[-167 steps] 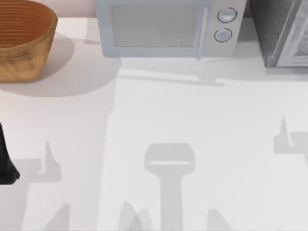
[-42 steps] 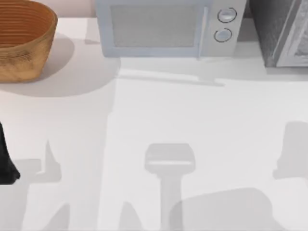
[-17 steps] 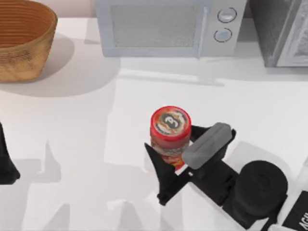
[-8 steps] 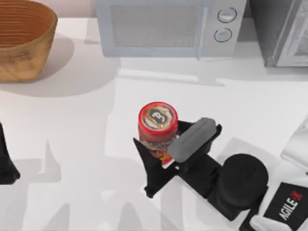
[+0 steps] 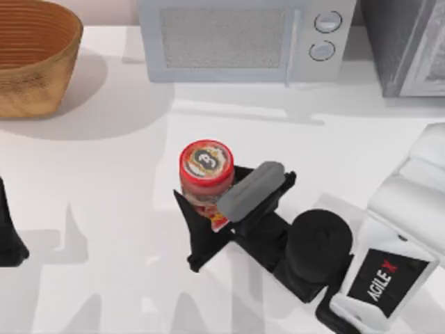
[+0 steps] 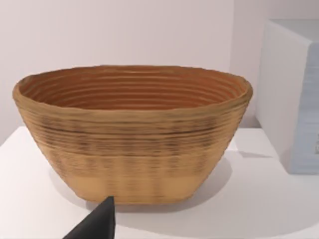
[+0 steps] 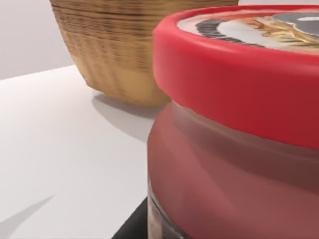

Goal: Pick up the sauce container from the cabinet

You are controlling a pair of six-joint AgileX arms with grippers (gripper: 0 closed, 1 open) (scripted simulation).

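Half the sauce container (image 5: 206, 174) body hidden btwn right gripper (image 5: 212, 216) jaws.

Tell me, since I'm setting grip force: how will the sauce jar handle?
The sauce container, held by the right gripper, looks rigid, so probably a firm hold. Its round, smooth-looking body may slip or roll if released sideways.

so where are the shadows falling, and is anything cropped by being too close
Top view: the basket and microwave cast soft grey shadows onto the table. Right wrist view: the sauce container sits so near that its edges are cut off.
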